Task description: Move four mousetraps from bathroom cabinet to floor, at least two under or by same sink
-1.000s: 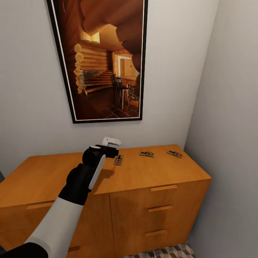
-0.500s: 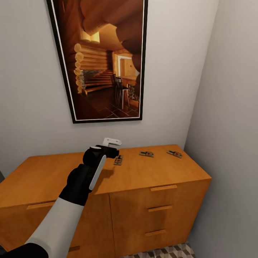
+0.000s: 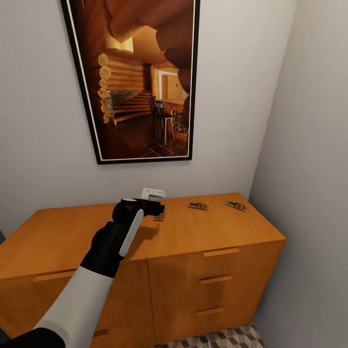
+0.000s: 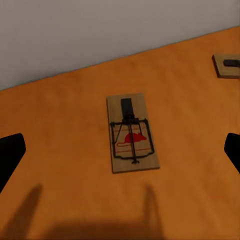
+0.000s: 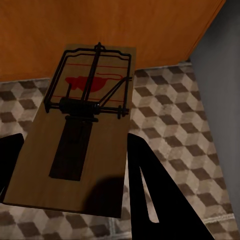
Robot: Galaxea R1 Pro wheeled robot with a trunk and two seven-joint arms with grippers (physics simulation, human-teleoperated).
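Three mousetraps lie on the flat top of the orange-brown cabinet [image 3: 72, 237]: one [image 3: 159, 217] partly under my left gripper [image 3: 157, 203], one [image 3: 197, 206] in the middle, one [image 3: 235, 206] near the right wall. In the left wrist view the nearest mousetrap [image 4: 132, 132] lies flat between the wide-apart dark fingers [image 4: 10, 155], untouched, so the left gripper [image 4: 122, 150] is open above it; another mousetrap [image 4: 227, 65] shows at the edge. My right gripper [image 5: 75, 160] is shut on a fourth mousetrap [image 5: 75, 140], held above the cube-patterned bathroom floor [image 5: 170, 110] beside the cabinet front [image 5: 100, 25].
A large framed picture [image 3: 140, 82] hangs on the wall behind the cabinet. A grey side wall [image 3: 309, 169] closes in right beside the cabinet's right end. A strip of tiled floor [image 3: 217, 338] shows below the drawer fronts.
My left gripper has edged forward and now covers more of the nearest mousetrap. The head view has shifted slightly. The traps on the cabinet have not moved.
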